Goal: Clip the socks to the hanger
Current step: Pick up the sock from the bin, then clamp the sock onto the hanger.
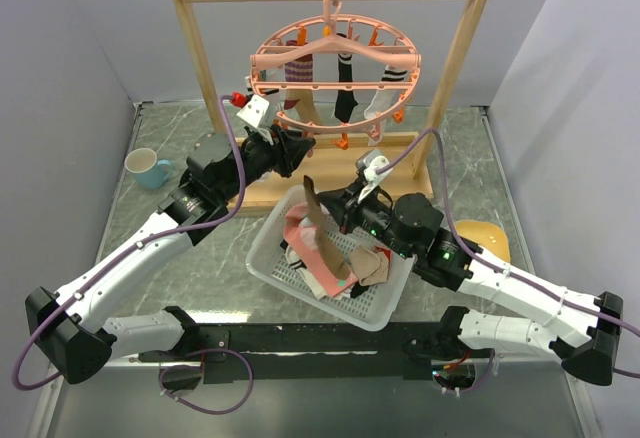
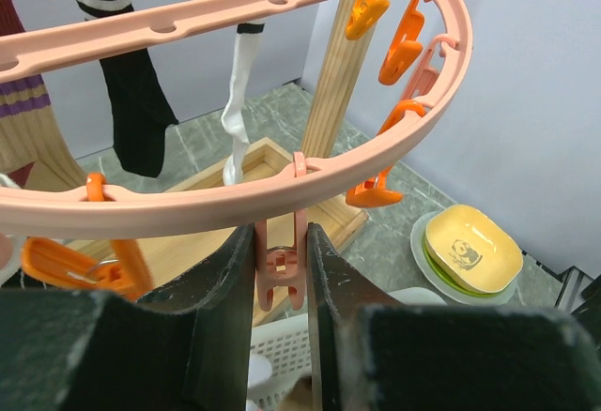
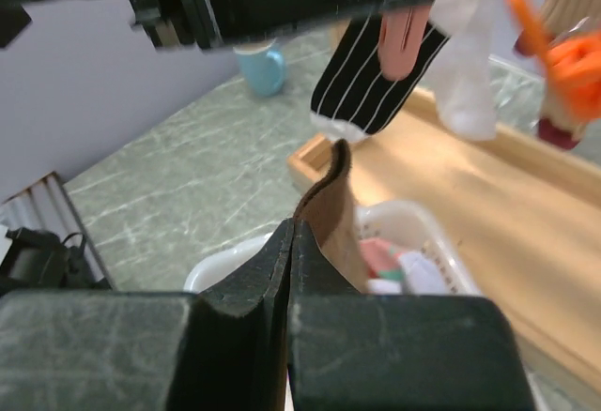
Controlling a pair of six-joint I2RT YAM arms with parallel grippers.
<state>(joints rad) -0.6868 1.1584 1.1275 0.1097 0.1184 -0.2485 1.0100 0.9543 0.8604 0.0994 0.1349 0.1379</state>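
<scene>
While left claw (image 2: 282, 242) pinches hanger clip (image 2: 282, 278) | right claw (image 3: 289, 233) clenched on brown sock (image 3: 331, 200), sock upright above fingertips

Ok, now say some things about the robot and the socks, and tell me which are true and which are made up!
1. The right gripper holds a brown sock above the white basket. True.
2. The mug is red. False: the mug is light blue.
3. The left gripper pinches a pink clip on the hanger. True.
4. Nothing hangs from the hanger. False: several socks hang there.
5. The white basket is empty. False: more socks lie in it.
</scene>
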